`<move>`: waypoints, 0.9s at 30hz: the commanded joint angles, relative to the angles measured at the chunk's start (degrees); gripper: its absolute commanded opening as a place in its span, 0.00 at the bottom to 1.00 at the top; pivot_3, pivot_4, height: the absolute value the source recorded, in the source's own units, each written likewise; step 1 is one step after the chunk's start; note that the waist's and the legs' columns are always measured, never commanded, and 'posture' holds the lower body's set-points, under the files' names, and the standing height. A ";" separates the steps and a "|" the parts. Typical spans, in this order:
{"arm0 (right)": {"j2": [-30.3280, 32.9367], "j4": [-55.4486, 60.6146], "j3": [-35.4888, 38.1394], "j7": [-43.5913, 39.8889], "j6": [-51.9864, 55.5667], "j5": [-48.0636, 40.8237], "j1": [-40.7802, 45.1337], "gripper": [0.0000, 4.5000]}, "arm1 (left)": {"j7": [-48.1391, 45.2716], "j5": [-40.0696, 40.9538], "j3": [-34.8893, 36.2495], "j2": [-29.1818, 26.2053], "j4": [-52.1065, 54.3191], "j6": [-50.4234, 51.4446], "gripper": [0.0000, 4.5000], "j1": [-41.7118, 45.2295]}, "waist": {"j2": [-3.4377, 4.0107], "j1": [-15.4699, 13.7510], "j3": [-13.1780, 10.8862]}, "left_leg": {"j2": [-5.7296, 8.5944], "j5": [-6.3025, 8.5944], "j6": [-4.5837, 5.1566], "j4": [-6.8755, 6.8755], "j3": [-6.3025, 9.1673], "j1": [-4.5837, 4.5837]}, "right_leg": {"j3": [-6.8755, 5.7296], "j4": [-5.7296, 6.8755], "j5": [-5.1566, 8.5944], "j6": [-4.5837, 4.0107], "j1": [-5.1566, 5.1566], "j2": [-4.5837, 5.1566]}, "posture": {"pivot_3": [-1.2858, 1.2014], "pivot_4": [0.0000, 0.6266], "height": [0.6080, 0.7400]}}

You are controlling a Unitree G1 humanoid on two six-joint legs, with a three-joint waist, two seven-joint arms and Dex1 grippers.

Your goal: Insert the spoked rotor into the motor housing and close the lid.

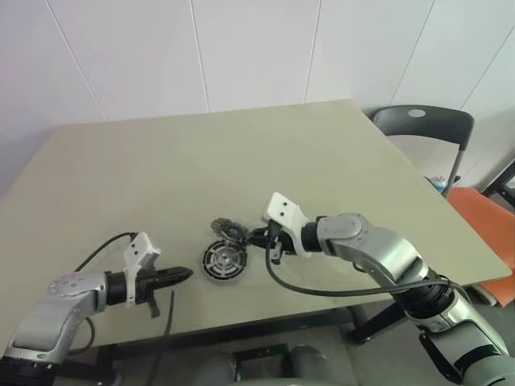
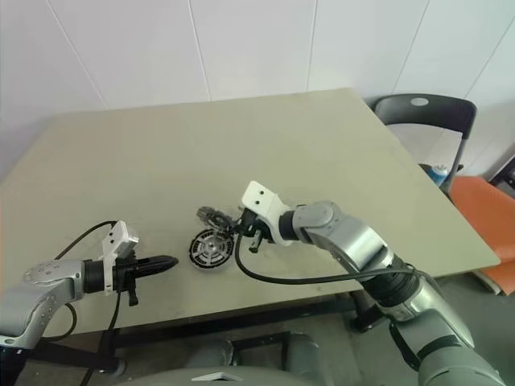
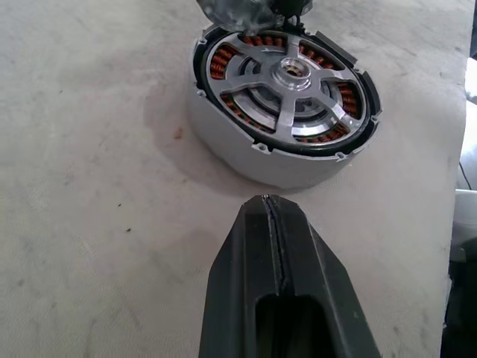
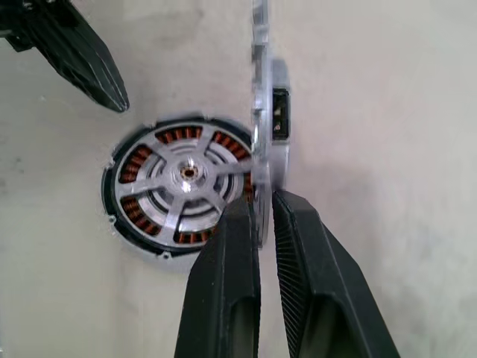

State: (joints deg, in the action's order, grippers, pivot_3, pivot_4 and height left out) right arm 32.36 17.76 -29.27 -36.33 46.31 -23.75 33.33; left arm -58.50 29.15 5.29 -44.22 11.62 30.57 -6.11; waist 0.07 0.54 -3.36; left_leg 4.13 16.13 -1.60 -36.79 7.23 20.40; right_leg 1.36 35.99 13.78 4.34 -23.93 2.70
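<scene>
The table [image 1: 338, 161] is pale beige. The housing [image 1: 224, 260] lies flat on it, just ahead of the left gripper [image 1: 181, 275], rotor [image 3: 287, 93] inside.

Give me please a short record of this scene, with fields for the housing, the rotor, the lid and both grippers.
motor housing: flat on the table, copper windings visible
spoked rotor: already seated inside the housing
lid: held on edge, above the table, beside the housing
right gripper: shut on the lid's rim
left gripper: shut, empty, pointing at the housing

Head pair: high, looking down and forward over the table [image 1: 241, 153].
Left wrist: low, close, facing the motor housing [image 3: 287, 97].
Right wrist: above it, looking down.
Shared: the housing, seen by all.
</scene>
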 commanded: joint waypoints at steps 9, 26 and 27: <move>-1.07 1.85 1.16 -8.49 -3.93 2.60 -0.76 0.00 | 0.29 -1.11 0.43 0.56 -0.10 -1.81 0.00 0.33 | -0.02 0.12 0.01 | 0.00 0.00 0.00 -0.01 0.00 -0.02 | 0.00 0.02 0.00 -0.01 0.01 -0.01 | 0.52 0.00 1.00; -5.08 -2.35 4.23 -8.78 -5.70 6.20 -1.37 0.00 | -0.02 -2.79 0.07 1.14 -1.45 -2.62 0.00 1.08 | -0.05 0.25 0.03 | -0.02 0.00 0.00 -0.03 0.00 -0.07 | 0.01 0.08 -0.05 0.01 0.02 -0.03 | 0.52 0.00 1.00; -5.34 -2.55 4.44 -8.46 -6.25 6.67 -1.38 0.00 | -0.03 -2.81 0.05 1.15 -1.50 -2.62 0.00 1.13 | -0.05 0.25 0.03 | -0.02 0.00 0.00 -0.03 0.00 -0.07 | 0.01 0.08 -0.05 0.01 0.02 -0.03 | 0.52 0.00 1.00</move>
State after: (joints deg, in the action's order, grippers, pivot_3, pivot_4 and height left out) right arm 28.06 14.64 -26.22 -45.04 42.07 -17.54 31.43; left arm -58.45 26.62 5.19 -42.92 9.65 29.03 -5.91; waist 0.02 0.78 -3.33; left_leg 4.12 16.12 -1.61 -36.83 7.23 20.33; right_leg 1.37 36.08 13.73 4.36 -23.91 2.67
